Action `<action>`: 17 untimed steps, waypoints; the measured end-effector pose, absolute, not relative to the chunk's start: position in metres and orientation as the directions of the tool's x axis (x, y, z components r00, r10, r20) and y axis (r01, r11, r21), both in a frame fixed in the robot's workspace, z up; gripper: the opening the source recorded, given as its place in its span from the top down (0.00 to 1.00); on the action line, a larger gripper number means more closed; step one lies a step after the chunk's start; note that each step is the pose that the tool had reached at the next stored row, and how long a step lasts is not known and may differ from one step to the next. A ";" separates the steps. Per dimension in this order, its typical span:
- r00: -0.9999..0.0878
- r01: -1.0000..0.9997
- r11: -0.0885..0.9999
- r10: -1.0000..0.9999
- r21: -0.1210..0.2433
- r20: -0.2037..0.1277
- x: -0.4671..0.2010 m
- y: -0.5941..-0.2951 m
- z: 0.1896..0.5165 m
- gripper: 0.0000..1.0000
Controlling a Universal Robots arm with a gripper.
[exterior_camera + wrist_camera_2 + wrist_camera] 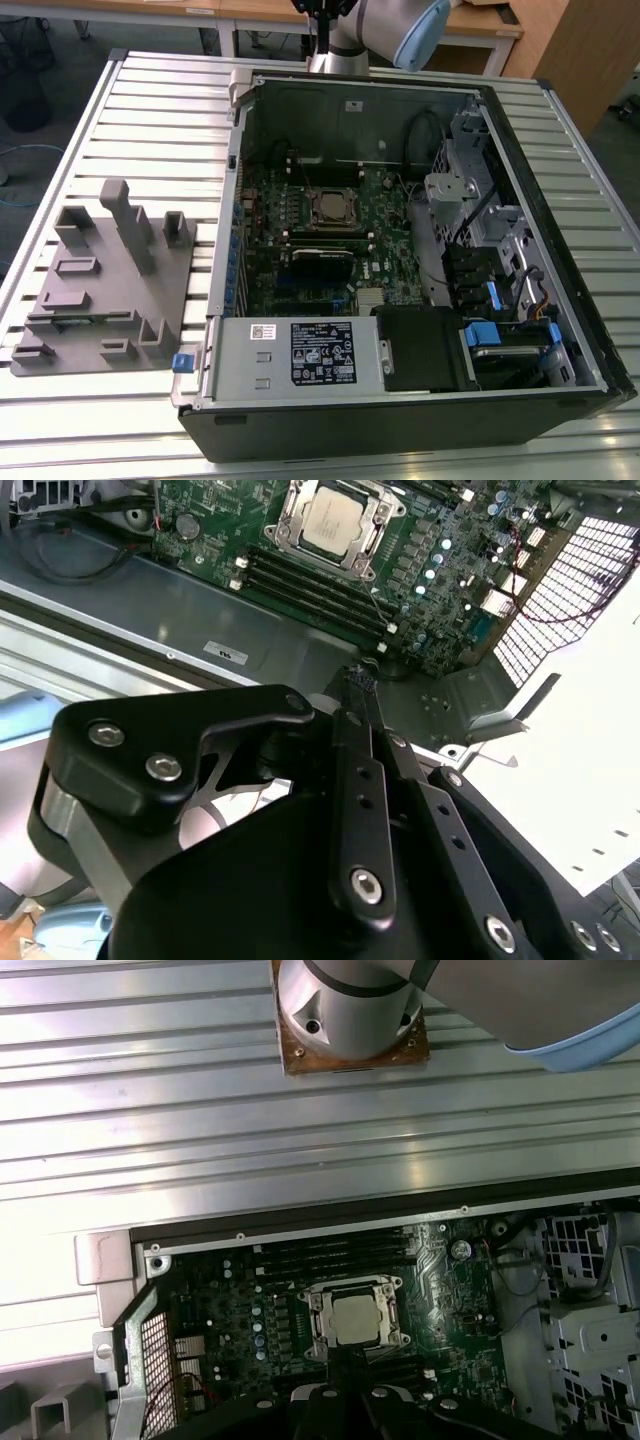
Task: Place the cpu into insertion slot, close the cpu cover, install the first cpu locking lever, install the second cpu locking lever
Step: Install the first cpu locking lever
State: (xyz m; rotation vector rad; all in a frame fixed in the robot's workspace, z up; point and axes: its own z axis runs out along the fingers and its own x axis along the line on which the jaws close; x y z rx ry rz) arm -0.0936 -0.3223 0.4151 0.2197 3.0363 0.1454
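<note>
1. A grey fixture [105, 285] lies at 9 o'clock in the exterior view. It sits on the slatted table [60, 420], just beside the open case [400, 435].
2. A small blue tab [181, 362] sits at 7 o'clock, against the case's corner.
3. A silver box [300, 355] with a white label fills the case's 6 o'clock edge.
4. The green board [390, 260] lies flat on the case floor. The cpu [332, 207] sits in its socket near the centre of the exterior view, at 12 o'clock from the box.
5. Both wrist views show the cpu [335, 520] [358, 1318] seated square in the socket. The cover [287, 522] [318, 1318] lies flat around it, and the chip's dull silver top shows through the cover's window.
6. The gripper [358, 677] [345, 1358] hangs above the board, apart from the cpu and touching nothing. Its black fingers [360, 780] are pressed together to a narrow tip and hold nothing.
7. The arm [415, 28] crosses at 1 o'clock in the exterior view. Its base [350, 1010] stands on the table just beyond the case's far wall.
8. A drive cage [500, 260] takes up the case's 3 o'clock side. Blue clips [497, 335] sit near 4 o'clock.
</note>
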 end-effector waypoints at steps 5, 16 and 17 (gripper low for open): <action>-0.988 0.143 0.985 0.148 0.096 -0.045 -0.093 -0.322 0.413 0.90; -0.989 0.144 0.985 0.148 0.094 -0.030 -0.093 -0.326 0.406 0.90; -0.989 0.144 0.985 0.148 0.094 -0.030 -0.093 -0.328 0.403 0.90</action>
